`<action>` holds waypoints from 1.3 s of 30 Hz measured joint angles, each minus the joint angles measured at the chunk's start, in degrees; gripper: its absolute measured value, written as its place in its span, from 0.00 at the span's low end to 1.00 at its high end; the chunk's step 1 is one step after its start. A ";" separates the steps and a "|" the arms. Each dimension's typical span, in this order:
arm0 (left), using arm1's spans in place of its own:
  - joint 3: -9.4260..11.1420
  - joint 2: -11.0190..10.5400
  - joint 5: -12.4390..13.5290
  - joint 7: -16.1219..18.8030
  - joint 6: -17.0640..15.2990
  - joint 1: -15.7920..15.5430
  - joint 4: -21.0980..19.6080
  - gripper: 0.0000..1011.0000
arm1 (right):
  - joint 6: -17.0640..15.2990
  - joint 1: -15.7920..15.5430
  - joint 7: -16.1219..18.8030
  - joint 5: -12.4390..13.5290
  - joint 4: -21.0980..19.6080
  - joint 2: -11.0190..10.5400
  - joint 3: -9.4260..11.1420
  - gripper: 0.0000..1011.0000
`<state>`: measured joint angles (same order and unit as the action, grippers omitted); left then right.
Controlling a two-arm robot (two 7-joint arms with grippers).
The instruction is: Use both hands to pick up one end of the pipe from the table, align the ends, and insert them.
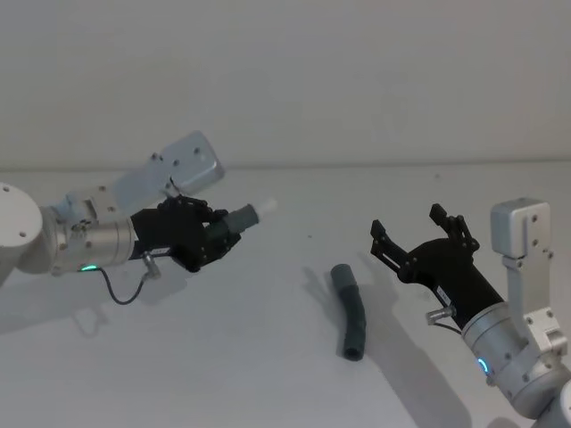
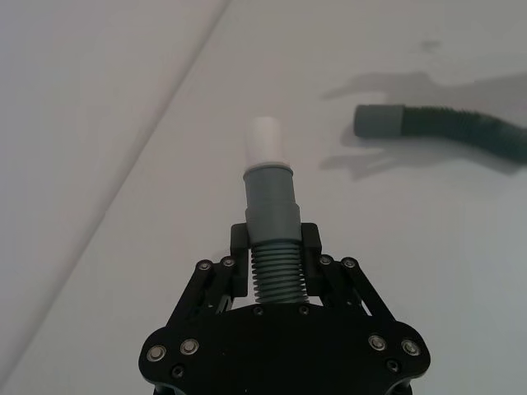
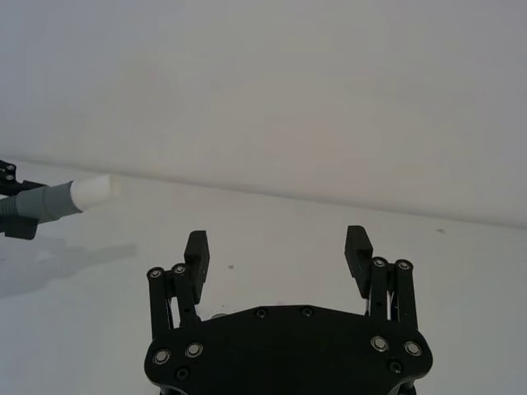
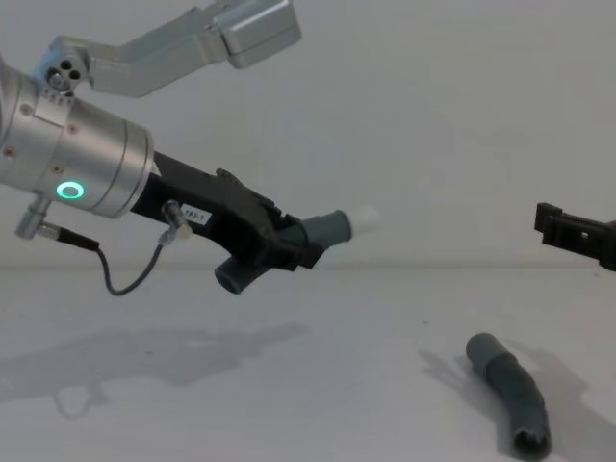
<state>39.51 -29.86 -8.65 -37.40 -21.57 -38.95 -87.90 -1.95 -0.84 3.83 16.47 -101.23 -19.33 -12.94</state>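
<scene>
One small white label (image 4: 195,214) sits on the black body of the left gripper (image 4: 289,245) — its dark characters are too small to make out. No other writing is legible.

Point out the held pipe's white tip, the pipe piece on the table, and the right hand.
white tip (image 2: 265,141), left wrist view, its middle.
pipe piece on the table (image 1: 354,312), head view, mid-length.
right hand (image 3: 277,243), right wrist view, midway between its fingertips.
</scene>
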 joint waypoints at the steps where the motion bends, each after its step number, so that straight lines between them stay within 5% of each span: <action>1: 0.00 0.00 0.00 0.00 0.00 0.00 0.00 0.33 | 0.00 0.00 0.00 0.00 0.00 0.00 0.00 0.99; 6: 2.19 -1.69 2.66 -3.61 5.76 -1.63 1.46 0.33 | 0.00 0.00 0.00 0.00 0.00 0.00 0.00 0.99; 14: 3.07 -2.75 5.12 -4.18 13.50 -1.86 3.03 0.33 | 0.00 0.00 0.00 0.00 0.00 0.00 0.00 0.99; 18: 2.97 -2.83 5.37 -3.97 16.51 -1.65 3.90 0.33 | 0.00 0.00 0.00 0.00 0.00 0.00 0.00 0.99; 28: 1.90 -2.64 5.80 -3.36 29.91 -1.71 8.73 0.33 | 0.00 0.00 0.00 0.00 0.00 0.00 0.00 0.99; 39: 1.34 -2.52 3.49 -7.31 41.95 -2.64 13.18 0.33 | 0.00 0.00 0.00 0.00 0.00 0.00 0.00 0.99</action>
<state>40.85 -32.38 -5.16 -44.71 20.38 -41.59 -74.72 -1.95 -0.84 3.83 16.46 -101.23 -19.34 -12.94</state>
